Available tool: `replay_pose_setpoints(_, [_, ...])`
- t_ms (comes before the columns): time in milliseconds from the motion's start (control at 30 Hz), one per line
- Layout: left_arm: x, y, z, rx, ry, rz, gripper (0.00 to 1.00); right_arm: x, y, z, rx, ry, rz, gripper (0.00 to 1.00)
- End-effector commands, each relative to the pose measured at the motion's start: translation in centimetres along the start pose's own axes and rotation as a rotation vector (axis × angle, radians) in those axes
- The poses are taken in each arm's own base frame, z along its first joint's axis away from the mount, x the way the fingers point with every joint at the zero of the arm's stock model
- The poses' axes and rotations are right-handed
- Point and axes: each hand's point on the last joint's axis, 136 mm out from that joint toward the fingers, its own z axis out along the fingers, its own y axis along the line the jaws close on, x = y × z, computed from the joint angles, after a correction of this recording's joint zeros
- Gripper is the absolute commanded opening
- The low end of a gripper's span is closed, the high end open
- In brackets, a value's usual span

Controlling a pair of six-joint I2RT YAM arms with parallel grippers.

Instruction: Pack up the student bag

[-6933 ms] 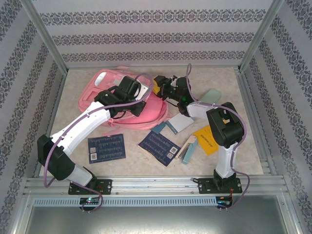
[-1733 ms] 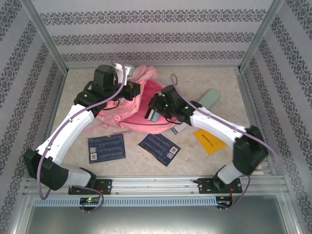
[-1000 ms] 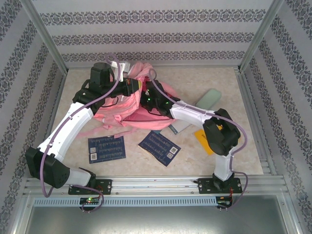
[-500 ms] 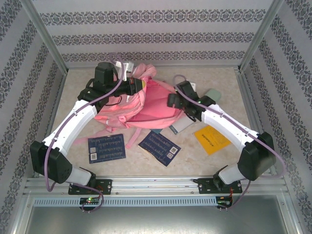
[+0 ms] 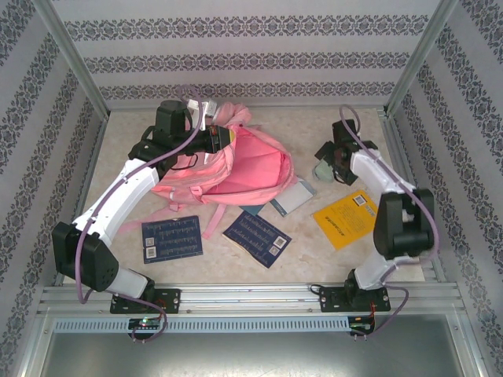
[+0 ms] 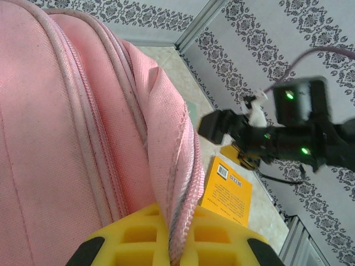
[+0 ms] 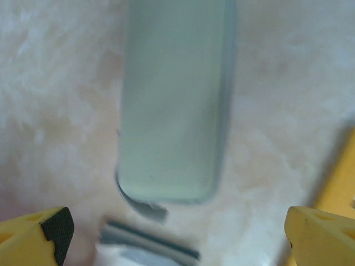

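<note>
**Overhead view.** The student bag [image 5: 236, 166] lay on the bench [image 5: 377, 259] in the upper centre-left of the frame, its mouth gaping toward the right and its pink straps trailing toward the lower left. The left hand [image 5: 223, 136] met the bag's upper rim at the top centre. The right hand [image 5: 325, 162] hung at the upper right, well apart from the bag, over a pale green case [image 5: 321, 170] that it partly hid. Below the bag lay two dark blue printed booklets, one at lower left [image 5: 171, 238] and one at lower centre [image 5: 256, 237]. A pale blue booklet [image 5: 292, 196] rested just beside the bag's lower right edge, and a yellow booklet [image 5: 346, 220] lay to the right of it.

**Left wrist view.** The left hand [image 6: 169, 246] was clamped on the student bag [image 6: 66, 138]: a seamed fold of pink fabric ran down between the yellow fingers [image 6: 133, 238] at the bottom edge of the frame. The yellow booklet [image 6: 228, 194] showed at lower right, with the right arm [image 6: 288, 133] above it at centre right.

**Right wrist view.** The right hand [image 7: 183, 235] stood with its fingers [image 7: 47, 230] far apart, one in each lower corner, gripping nothing. The pale green case [image 7: 172, 111] lay lengthwise on the bench [image 7: 50, 83] in the upper centre, between the lines of the two fingers. A blurred grey object [image 7: 147, 244] lay just beneath its near end; its nature could not be told.
</note>
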Motion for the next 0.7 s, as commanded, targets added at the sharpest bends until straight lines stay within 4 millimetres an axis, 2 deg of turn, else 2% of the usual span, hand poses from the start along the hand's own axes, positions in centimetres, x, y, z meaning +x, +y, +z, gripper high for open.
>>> replay_pose_setpoints(0, [-2.5, -1.4, -0.5, 0.048, -0.092, 0.048, 0.0, -0.4, 0.1, 1.8, 0.097, 0.052, 0.063, 0.98])
replay_pose_setpoints(167, [-2.4, -1.4, -0.4, 0.053, -0.088, 0.043, 0.0, -1.8, 1.1, 4.0, 0.126, 0.03, 0.072, 0.98])
replay_pose_setpoints(300, [-2.4, -1.6, -0.4, 0.06, -0.085, 0.041, 0.0, -2.3, 0.7, 5.3, 0.182, 0.043, 0.077, 0.98])
replay_pose_setpoints(433, [-2.5, -1.6, -0.5, 0.059, -0.085, 0.042, 0.0, -2.6, -0.2, 5.5, 0.244, 0.032, 0.071, 0.98])
replay_pose_setpoints(667, [-2.4, -1.7, -0.4, 0.063, -0.082, 0.04, 0.0, -2.4, -0.6, 6.1, 0.25, 0.041, 0.066, 0.98])
